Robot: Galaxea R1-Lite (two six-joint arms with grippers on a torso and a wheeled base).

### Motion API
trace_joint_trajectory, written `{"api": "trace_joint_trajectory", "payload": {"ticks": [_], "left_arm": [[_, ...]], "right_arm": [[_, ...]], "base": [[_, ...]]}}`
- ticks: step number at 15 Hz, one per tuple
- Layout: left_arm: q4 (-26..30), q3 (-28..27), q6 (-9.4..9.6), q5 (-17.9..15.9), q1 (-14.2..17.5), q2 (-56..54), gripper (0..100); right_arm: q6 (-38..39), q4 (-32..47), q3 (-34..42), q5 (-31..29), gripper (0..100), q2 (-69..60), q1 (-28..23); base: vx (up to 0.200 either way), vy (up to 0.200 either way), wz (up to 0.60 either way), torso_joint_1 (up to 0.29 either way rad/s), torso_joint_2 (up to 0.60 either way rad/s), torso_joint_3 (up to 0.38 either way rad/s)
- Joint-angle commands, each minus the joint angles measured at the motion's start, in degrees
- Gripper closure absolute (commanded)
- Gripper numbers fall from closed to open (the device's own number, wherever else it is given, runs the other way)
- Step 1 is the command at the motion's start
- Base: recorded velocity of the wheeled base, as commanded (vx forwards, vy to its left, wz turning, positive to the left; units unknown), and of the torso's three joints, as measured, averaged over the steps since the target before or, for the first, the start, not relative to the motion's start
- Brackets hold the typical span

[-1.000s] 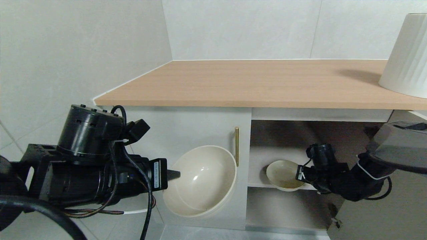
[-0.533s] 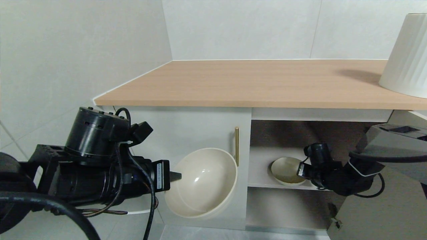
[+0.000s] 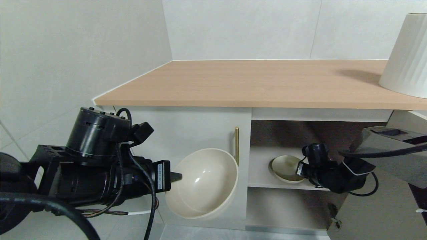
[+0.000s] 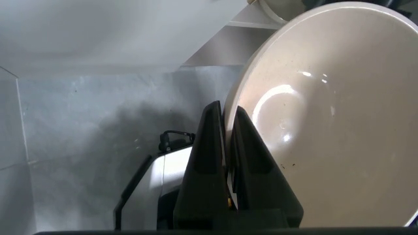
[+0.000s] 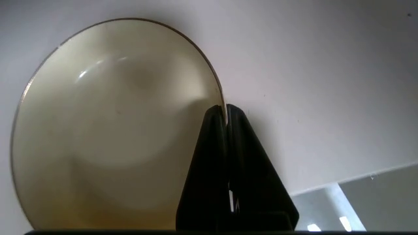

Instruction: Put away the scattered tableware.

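Clamps large bowl (image 3: 203,183) by its rim with left gripper (image 4: 225,124), before closed cabinet door (image 3: 186,130). Pinches small bowl (image 3: 285,168) by its rim with right gripper (image 5: 226,121), at cabinet shelf (image 3: 262,180).

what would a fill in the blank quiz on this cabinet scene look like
1. The left gripper pinches the large cream round bowl by its ___.
2. The small cream round bowl, pinched by the right gripper, is inside the ___ cabinet compartment.
3. The thin brass handle is on the white cabinet door, which is ___.
4. The white ribbed shade stands on the light wooden countertop at the robot's ___ side.

Missing words: rim; open; closed; right
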Motion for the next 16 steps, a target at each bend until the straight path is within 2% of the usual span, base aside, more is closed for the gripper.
{"api": "trace_joint_trajectory", "payload": {"ticks": [1,8,9,12,14,16], "left_arm": [[0.0,0.0,0.00,0.0,0.0,0.1,100],[0.0,0.0,0.00,0.1,-0.5,0.2,100],[0.0,0.0,0.00,0.1,-0.5,0.2,100],[0.0,0.0,0.00,0.2,-0.6,0.2,100],[0.0,-0.1,0.08,1.5,-1.6,-0.3,100],[-0.2,-1.4,0.79,4.2,-2.9,1.1,100]], "right_arm": [[0.0,0.0,-0.8,0.0,100,0.6,-0.2],[0.0,-0.4,-1.8,-0.1,100,0.6,-0.3],[0.0,-0.4,-1.8,-0.1,0,0.6,-0.3],[0.1,-0.6,-1.8,-0.1,0,0.3,-0.3],[0.4,-0.6,-1.4,-0.3,0,-0.5,-0.3],[1.1,0.1,2.3,-1.9,0,-9.6,1.9]], "base": [[0.000,0.000,0.00,0.000,0.00,0.000],[0.000,0.000,0.00,0.000,0.00,0.000],[0.000,0.000,0.00,0.000,0.00,0.000],[0.000,0.000,0.00,0.000,0.00,0.000],[0.000,0.000,0.00,0.000,0.00,0.000],[0.000,0.000,0.00,0.000,0.00,0.000]]}}
